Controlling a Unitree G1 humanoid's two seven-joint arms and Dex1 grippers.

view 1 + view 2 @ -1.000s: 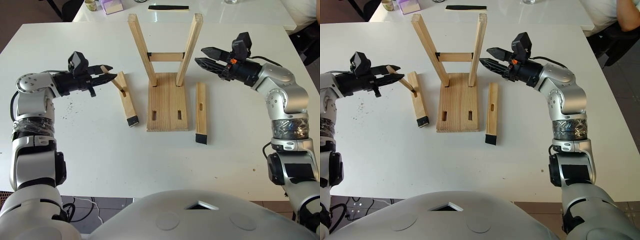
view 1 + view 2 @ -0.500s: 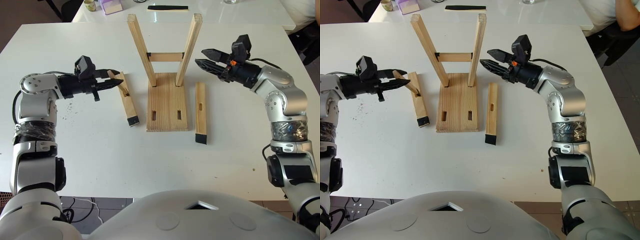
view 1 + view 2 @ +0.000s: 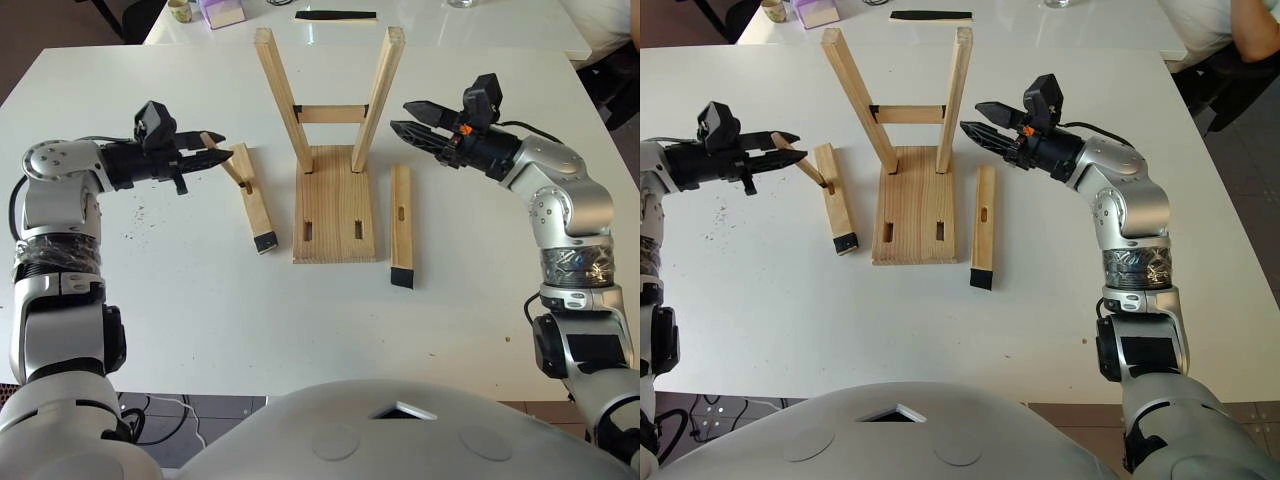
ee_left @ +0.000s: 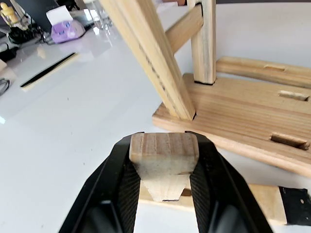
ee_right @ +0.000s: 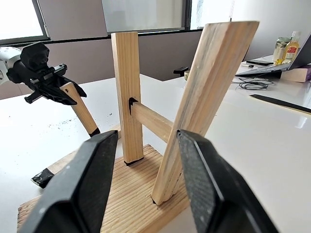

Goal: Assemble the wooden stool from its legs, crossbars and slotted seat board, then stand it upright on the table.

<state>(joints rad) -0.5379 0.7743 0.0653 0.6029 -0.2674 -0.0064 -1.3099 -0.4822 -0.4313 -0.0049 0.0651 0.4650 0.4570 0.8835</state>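
Left gripper (image 3: 222, 152) pinches the free end of a crossbar (image 4: 164, 154); its other end is just over a leg (image 3: 254, 202) lying left of the seat board (image 3: 335, 218). Right gripper (image 3: 399, 113) fingers spread, tips just beside the upright leg (image 3: 378, 92), apart from it.

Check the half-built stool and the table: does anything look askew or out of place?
Mainly the crossbar in the left gripper: it is held at a slant over the loose leg lying left of the seat board, not square to it. Dark specks also dot the table near that arm.
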